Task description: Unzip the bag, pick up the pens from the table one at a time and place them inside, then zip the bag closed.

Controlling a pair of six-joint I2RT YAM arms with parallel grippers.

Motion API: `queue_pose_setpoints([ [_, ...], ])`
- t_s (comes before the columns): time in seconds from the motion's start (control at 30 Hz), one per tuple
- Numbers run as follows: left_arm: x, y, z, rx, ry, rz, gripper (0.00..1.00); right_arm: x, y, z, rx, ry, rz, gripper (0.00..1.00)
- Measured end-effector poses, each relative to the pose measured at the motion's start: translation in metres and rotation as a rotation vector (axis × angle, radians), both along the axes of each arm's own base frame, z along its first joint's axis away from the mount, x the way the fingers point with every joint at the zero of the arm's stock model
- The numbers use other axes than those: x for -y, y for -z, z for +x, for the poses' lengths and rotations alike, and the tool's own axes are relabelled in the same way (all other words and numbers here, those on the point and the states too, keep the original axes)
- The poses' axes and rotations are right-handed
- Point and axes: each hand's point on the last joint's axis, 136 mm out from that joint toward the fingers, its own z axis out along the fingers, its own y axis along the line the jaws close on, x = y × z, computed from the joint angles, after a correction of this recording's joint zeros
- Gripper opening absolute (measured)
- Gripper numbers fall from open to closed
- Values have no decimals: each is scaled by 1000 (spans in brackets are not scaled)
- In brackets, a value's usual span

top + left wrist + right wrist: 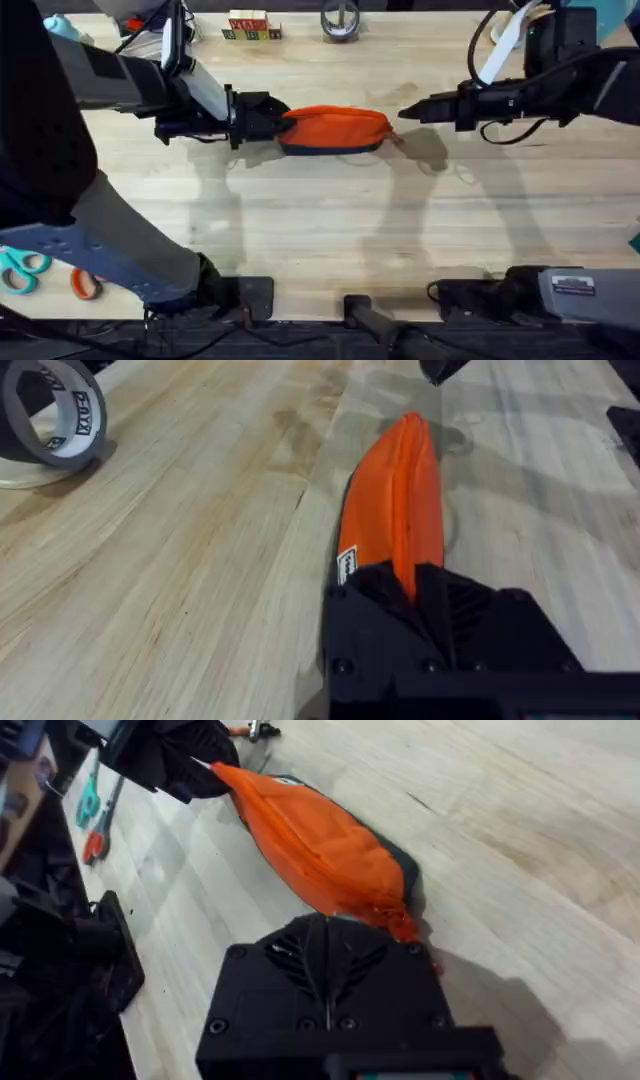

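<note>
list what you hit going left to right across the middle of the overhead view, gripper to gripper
left gripper clamped on the pouch's end → orange pencil pouch → right gripper at its other end

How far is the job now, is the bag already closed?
No pens lie on the table, and the bag looks full with its top seam closed, so filling seems done. The left gripper clamps one end; the right gripper is at the other, likely finishing the zip. Only releasing seems left.
</note>
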Motion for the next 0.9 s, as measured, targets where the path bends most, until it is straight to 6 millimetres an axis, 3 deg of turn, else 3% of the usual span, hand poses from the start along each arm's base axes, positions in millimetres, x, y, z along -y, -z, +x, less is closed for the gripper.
queue_pose_setpoints([
  [0.5,0,0,0,-2,0,0,42,1,2,-7,-13,-13,-10,30],
  [0.9,0,0,0,-2,0,0,41,17,8,-12,-41,10,-23,30],
])
